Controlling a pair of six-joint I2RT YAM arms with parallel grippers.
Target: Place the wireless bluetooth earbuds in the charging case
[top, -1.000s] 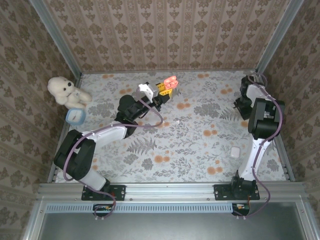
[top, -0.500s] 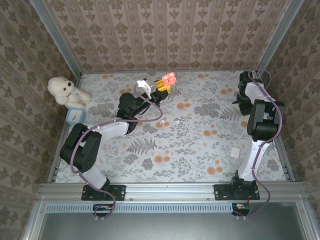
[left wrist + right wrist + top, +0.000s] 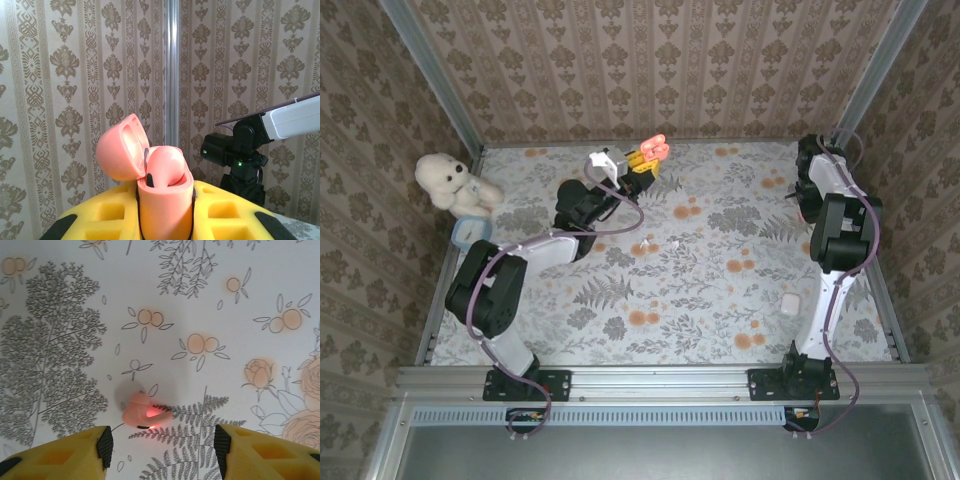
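Left gripper [image 3: 642, 162], charging case [image 3: 656, 150] farther back.

You have bright, even, diffuse light throughout; no glare. Right wrist: the earbud [image 3: 145, 412] just ahead of the jaws is sharp, shows a red glow, and throws a soft grey shadow leftward, away from the jaws, onto the surface [image 3: 240, 295]. Left wrist: the charging case [image 3: 162, 185] between your jaws is crisp, wallpaper [image 3: 65, 75] behind slightly soft.
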